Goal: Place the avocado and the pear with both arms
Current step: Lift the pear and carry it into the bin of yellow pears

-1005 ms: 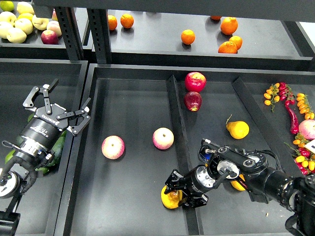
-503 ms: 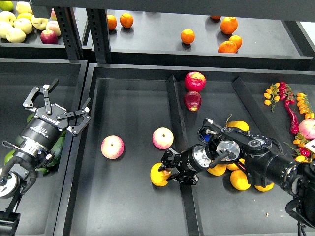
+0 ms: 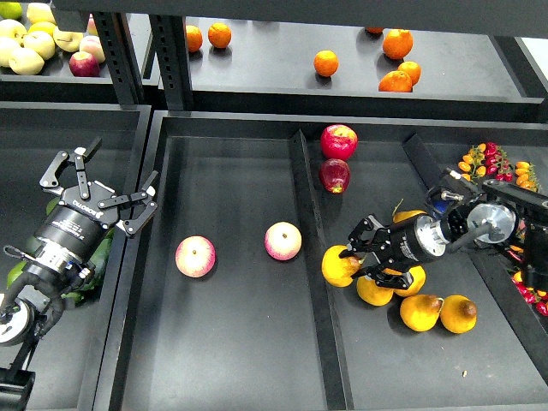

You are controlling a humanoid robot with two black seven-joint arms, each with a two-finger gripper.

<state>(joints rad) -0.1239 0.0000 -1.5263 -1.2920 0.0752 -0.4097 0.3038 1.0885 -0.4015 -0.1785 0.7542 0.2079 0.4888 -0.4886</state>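
Observation:
My right gripper (image 3: 358, 257) is shut on a yellow-orange pear (image 3: 336, 267) and holds it just right of the divider (image 3: 308, 214), above the right compartment's floor. My left gripper (image 3: 98, 187) is open with its fingers spread, empty, over the left tray. A dark green avocado (image 3: 104, 250) lies in the left tray, mostly hidden behind my left arm's wrist.
Four more pears (image 3: 420, 312) lie in a group below the right gripper and one (image 3: 411, 217) behind it. Two pink-yellow apples (image 3: 195, 256) (image 3: 282, 241) lie in the middle compartment, two red apples (image 3: 339, 141) at the back. Oranges (image 3: 325, 62) sit on the shelf.
My right arm has swung right and up, carrying the pear from the middle compartment across the divider into the right compartment. The left arm has not moved.

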